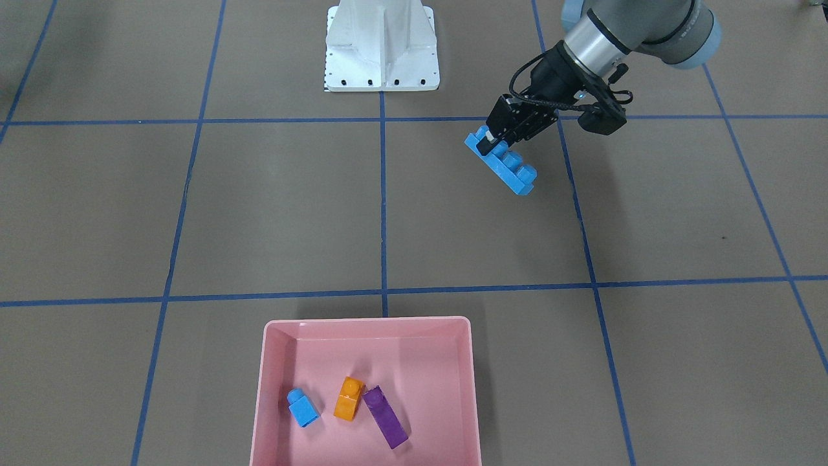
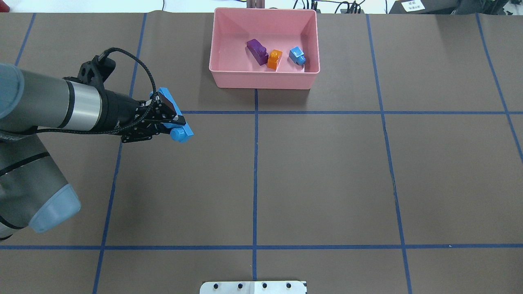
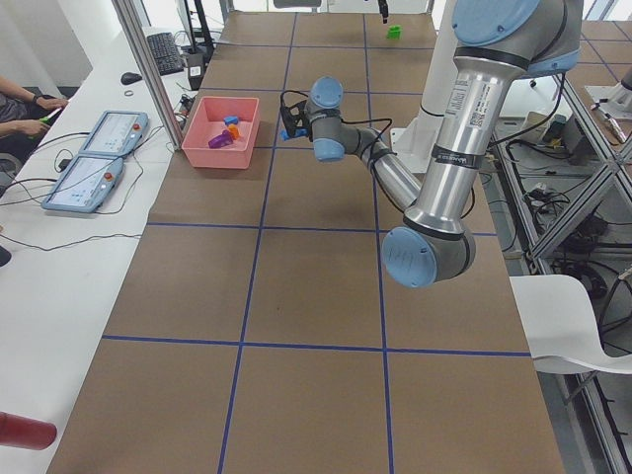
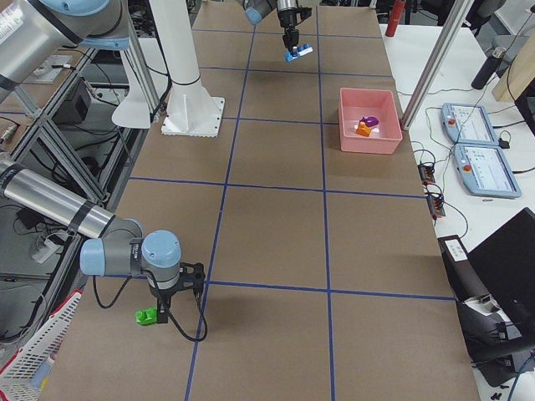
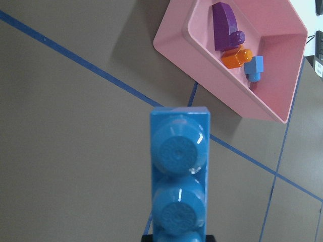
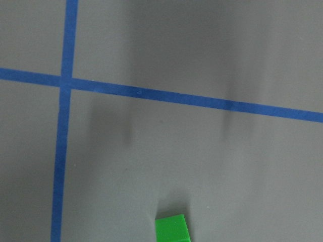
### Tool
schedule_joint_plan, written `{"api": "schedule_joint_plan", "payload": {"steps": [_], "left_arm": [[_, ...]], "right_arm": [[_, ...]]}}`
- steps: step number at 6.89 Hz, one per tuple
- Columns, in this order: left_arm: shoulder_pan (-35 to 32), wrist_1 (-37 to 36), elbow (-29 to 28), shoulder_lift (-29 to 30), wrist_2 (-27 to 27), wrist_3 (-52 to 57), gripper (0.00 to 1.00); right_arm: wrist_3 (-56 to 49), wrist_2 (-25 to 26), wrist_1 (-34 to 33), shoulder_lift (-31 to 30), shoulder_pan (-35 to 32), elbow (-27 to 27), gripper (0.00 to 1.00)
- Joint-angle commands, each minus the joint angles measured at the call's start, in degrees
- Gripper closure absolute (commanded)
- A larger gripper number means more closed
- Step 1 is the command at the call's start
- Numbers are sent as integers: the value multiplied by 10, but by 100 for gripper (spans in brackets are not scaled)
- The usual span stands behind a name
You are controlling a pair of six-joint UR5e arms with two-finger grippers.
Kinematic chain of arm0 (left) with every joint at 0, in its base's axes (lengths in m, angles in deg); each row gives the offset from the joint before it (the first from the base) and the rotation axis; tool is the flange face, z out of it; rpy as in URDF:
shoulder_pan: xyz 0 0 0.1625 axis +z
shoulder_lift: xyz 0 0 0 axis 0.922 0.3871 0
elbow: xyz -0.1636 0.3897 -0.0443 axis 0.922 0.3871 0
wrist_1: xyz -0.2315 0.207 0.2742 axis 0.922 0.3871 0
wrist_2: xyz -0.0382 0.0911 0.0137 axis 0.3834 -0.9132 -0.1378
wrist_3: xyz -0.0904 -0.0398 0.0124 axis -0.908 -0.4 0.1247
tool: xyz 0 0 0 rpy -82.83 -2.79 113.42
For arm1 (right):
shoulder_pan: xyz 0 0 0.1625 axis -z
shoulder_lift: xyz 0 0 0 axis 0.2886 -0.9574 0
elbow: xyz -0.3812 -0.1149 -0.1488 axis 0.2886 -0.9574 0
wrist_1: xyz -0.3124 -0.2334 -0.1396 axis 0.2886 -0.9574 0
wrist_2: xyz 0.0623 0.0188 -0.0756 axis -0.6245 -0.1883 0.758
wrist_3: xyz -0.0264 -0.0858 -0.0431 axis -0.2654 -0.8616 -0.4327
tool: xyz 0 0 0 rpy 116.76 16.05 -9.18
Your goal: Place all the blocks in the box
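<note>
My left gripper (image 1: 499,138) is shut on one end of the long blue block (image 1: 511,169), which hangs tilted above the table, well short of the box. The left wrist view shows that block's studs (image 5: 179,176) facing the camera. In the box (image 1: 369,321) lie a purple block (image 1: 386,417), an orange block (image 1: 349,399) and a small blue block (image 1: 303,408). The green block (image 4: 147,317) lies on the table near the robot's right end, and the right gripper (image 4: 157,312) hangs over it. The right gripper is open. The green block (image 6: 173,229) shows at the right wrist view's bottom edge.
The white robot base (image 1: 381,58) stands at the table's robot side. Blue tape lines cross the brown table. A side bench beyond the box holds two tablets (image 3: 94,158), and a person's arms (image 3: 20,99) rest there. A white basket (image 4: 33,359) hangs off the right end.
</note>
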Motion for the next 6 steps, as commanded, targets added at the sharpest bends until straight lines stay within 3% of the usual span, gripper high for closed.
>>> {"api": "schedule_joint_plan", "payload": {"steps": [1,2,4,6], "left_arm": [[1,0,-9,5,0,0,100],[1,0,-7,5,0,1,100],[0,0,-3,5,1,0,100],[-1,0,0,5,0,-3,100]], "right_arm": [[142,27,40,8,86,2,0],[239,59,91,7,170,0,0],[205,60,118,-4,188,-37,0],[180,43,236,-3,189,-129,0]]}}
